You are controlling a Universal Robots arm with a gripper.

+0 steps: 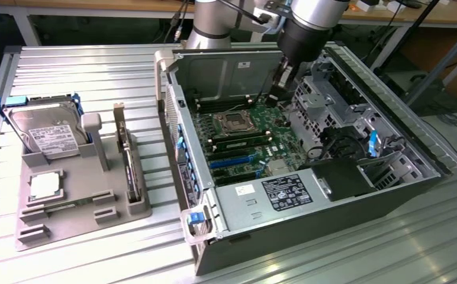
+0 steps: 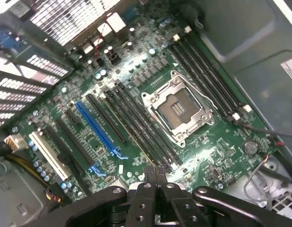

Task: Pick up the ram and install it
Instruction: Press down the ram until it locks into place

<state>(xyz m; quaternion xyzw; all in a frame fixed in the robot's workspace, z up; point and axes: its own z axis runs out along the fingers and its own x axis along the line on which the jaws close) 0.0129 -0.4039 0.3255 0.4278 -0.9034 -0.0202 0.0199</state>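
Green and narrow, the ram (image 1: 237, 141) appears in the exterior view to sit seated in one of the long memory slots (image 2: 142, 128) on the motherboard (image 1: 248, 139), just beside the open silver processor socket (image 1: 235, 122) on its near side. In the wrist view the stick itself cannot be told apart from the dark rows of slots.

The gripper (image 1: 277, 83) hangs inside the open computer case (image 1: 323, 195), above the far part of the board and near the case's back wall, apart from the ram and holding nothing. Its two black fingers (image 2: 152, 189) are pressed together with no gap between them. In the wrist view their joined tips point down toward the end of the slot rows next to the socket, with blue and black expansion slots (image 2: 99, 132) fanning out beyond.

Well apart, on the exterior view's left, a grey parts tray (image 1: 70, 219) rests on the ribbed metal table (image 1: 79, 71). It carries a hard drive (image 1: 48, 133) standing tilted in its holder, a square silver processor chip (image 1: 45, 185) lying flat, and a dark expansion card (image 1: 131, 171) standing on edge along the side of the tray nearest the case
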